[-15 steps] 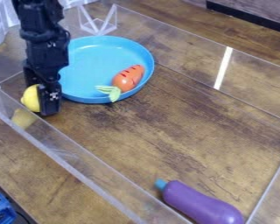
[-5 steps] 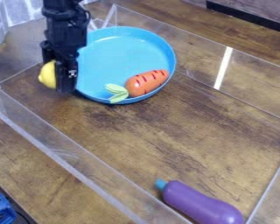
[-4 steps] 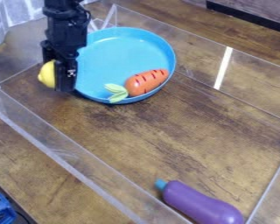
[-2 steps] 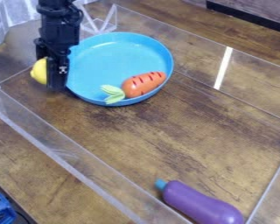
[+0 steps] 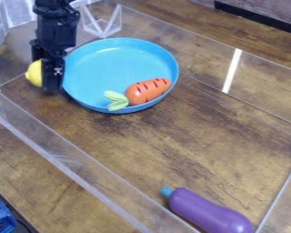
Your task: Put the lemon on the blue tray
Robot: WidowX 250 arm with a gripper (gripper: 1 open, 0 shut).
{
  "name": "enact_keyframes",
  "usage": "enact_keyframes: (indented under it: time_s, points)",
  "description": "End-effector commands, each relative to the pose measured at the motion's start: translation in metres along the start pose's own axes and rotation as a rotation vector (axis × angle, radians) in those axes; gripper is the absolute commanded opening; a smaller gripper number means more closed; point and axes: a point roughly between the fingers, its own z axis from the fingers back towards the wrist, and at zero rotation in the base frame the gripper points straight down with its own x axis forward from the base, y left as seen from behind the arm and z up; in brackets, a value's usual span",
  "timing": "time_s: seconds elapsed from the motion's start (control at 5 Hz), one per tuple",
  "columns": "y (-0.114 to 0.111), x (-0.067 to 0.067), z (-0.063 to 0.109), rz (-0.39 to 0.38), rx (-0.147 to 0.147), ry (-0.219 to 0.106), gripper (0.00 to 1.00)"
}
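- One black gripper (image 5: 46, 75) hangs at the left rim of the blue tray (image 5: 160, 56), pointing straight down, its jaws drawn in tight
- Yellow shows on the gripper's left flank: the lemon (image 5: 34, 73) sits pressed against the fingers, just outside the tray and low over the wooden table (image 5: 221, 136); the jaws look closed on its near edge, though the fingers hide the exact hold
- Inside the tray lies an orange carrot (image 5: 145, 90) with green leaves, toward the front right of the dish, well apart from the lemon
- Far off at the bottom right rests a purple eggplant (image 5: 209, 214), no part of this job
- Risk one: the hold seems to be on the lemon's side and not around its middle, so a smooth rounded fruit could squirt out when the arm rises or swings
- Risk two: the fingers stand right at the raised rim; a sideways move without enough lift could catch the rim and shove or tip the dish
- Risk three: a release too near the edge could let the lemon roll back out onto the table, or knock the carrot if it drops further in
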Motion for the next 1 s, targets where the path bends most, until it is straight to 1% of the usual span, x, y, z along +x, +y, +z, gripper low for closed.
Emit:
enact_keyframes:
  time_s: [0.0, 0.4, 0.8]
  points:
    - [0.016, -0.002, 0.021, 0.018, 0.042, -0.036, 0.00]
    - [0.028, -0.008, 0.025, 0.030, 0.033, -0.029, 0.00]
    - [0.026, -0.013, 0.034, 0.050, 0.026, -0.033, 0.00]
